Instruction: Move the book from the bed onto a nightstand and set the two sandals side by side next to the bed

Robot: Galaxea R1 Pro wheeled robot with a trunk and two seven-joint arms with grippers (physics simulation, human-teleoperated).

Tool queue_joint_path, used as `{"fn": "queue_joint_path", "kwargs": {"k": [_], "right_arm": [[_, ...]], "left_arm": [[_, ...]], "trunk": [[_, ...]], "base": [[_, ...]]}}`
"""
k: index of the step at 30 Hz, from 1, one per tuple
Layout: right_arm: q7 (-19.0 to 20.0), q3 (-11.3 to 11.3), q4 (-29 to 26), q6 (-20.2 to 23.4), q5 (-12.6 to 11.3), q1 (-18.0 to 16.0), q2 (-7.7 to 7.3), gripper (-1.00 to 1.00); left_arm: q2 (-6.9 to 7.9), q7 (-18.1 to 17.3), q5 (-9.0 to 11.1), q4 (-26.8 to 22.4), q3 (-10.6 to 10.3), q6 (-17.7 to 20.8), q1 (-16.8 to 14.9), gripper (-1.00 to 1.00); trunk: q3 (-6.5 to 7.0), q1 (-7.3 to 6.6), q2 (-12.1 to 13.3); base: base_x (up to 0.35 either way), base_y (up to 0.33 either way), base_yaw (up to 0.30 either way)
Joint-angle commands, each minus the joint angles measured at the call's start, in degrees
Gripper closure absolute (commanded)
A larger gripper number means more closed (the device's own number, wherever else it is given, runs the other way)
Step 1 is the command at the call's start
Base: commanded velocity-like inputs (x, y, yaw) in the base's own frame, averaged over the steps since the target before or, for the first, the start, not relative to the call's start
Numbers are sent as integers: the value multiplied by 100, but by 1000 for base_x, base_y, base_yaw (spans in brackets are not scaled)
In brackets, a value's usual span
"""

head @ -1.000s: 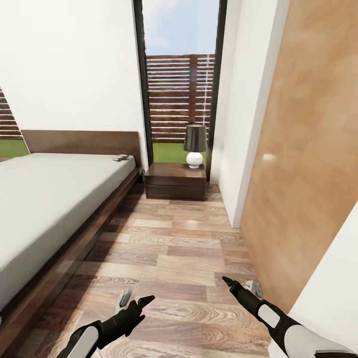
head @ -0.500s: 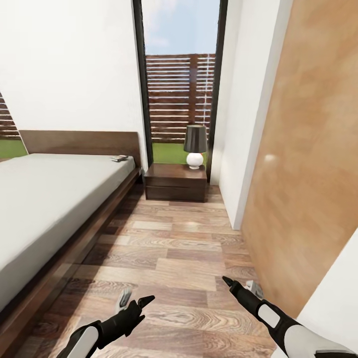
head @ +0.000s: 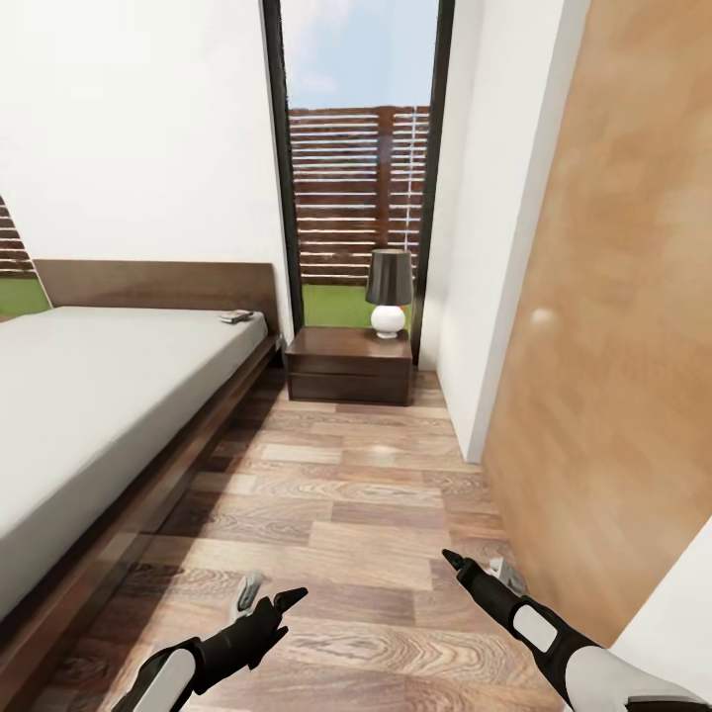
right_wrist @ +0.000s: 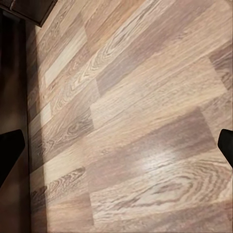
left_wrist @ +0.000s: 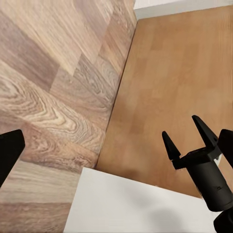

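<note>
- Bedroom ahead in my head view: plank floor (head: 346, 514) running up to a tall black-framed window (head: 361, 168), with a slatted fence and grass outside.
- Bed (head: 109, 396) lies along the left, grey mattress bare, dark headboard against the white wall.
- Book (head: 237, 315) sits on the mattress at the far corner by the headboard, near the edge facing the nightstand. It is too small for me to read the cover.
- Nightstand (head: 349, 364) stands just beside the bed's head end, under the window. A lamp (head: 389, 290) with a dark shade and a round white base stands on its right part.
- Wooden door (head: 613, 326) fills the right side, beyond a white wall corner.
- My left gripper (head: 265, 595) hangs low over the floor, fingers spread wide, holding nothing.
- My right gripper (head: 480, 568) also hangs over the floor near the door. In the left wrist view I see it (left_wrist: 190, 137) with its two pointed fingers apart and nothing between them.
- Right wrist view gives me floor planks and the dark bed frame along one edge, with fingertips at opposite edges.
</note>
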Motion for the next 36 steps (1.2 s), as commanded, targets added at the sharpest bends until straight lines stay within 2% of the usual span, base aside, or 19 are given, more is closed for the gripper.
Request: {"fn": "queue_joint_path", "kwargs": {"k": [1, 15, 36], "right_arm": [[15, 20, -2, 35, -60, -2, -3, -100], [15, 18, -2, 35, -60, -2, -3, -100], [16, 12, -2, 35, -60, -2, -3, -100]], "left_arm": [[5, -2, 28, 0, -11, 16, -3, -100], [3, -2, 28, 8, -19, 16, -3, -100], [8, -2, 28, 124, -12, 16, -3, -100]], "trunk": [[-5, 0, -2], [-5, 0, -2], [-5, 0, -2]], "base": [[119, 0, 0], [149, 0, 0], [225, 0, 0]]}}
